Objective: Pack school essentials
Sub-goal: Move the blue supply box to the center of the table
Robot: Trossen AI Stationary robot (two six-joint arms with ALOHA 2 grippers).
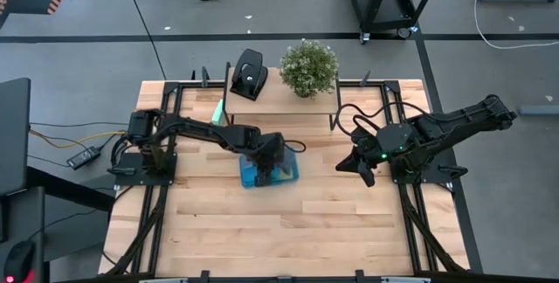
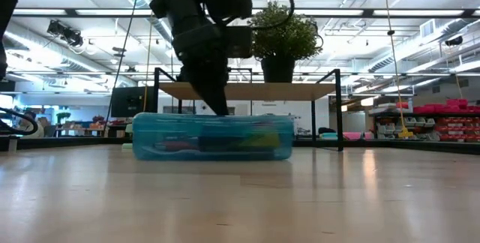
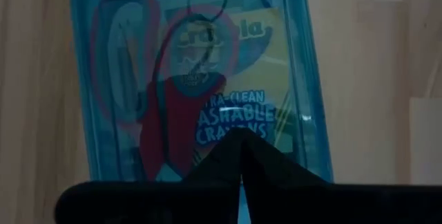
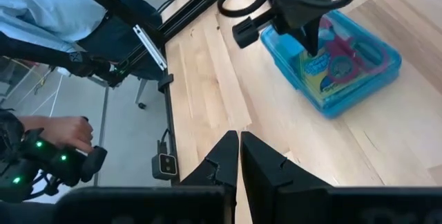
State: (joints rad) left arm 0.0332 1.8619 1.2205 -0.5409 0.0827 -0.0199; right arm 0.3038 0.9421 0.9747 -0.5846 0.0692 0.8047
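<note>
1. Left wrist view: clear blue plastic case [image 3: 200, 79] w/ lid on; thru it the yellow-green crayon box [image 3: 259, 79] and red-handled scissors [image 3: 176, 113] lie flat, the scissors partly over the box. Other items inside too blurred to name.
2. Case sits flat on the wooden table [image 1: 288, 231], about mid-table, a bit toward the left arm's side, just in front of the raised shelf [image 1: 279, 101].
3. Handling, my guess: rigid thin-wall plastic, smooth and slick, light-to-moderate w/ contents. Loose items prob. shift if tilted, so keep it level. Lid may flex or pop if squeezed hard.
4. Where to grab: across the short width near the middle, on the side walls, not the lid top. Pinch at a corner would prob. let it twist.
5. Left gripper [image 1: 265, 156] is directly over the case, fingers together, tips at the lid or just above; in the low view they come down to the top surface. Contact can't be confirmed. Looks like pressing the lid down, not holding anything.
6. Right gripper [image 1: 365, 171] waits well apart on the right side of the table, fingers together, empty.
7. Off-task: black hole punch [image 1: 249, 73] and potted plant [image 1: 308, 66] on the shelf.
8. Right wrist view shows a person [image 4: 62, 16] beside the table, one hand [image 4: 65, 133] on a controller.
</note>
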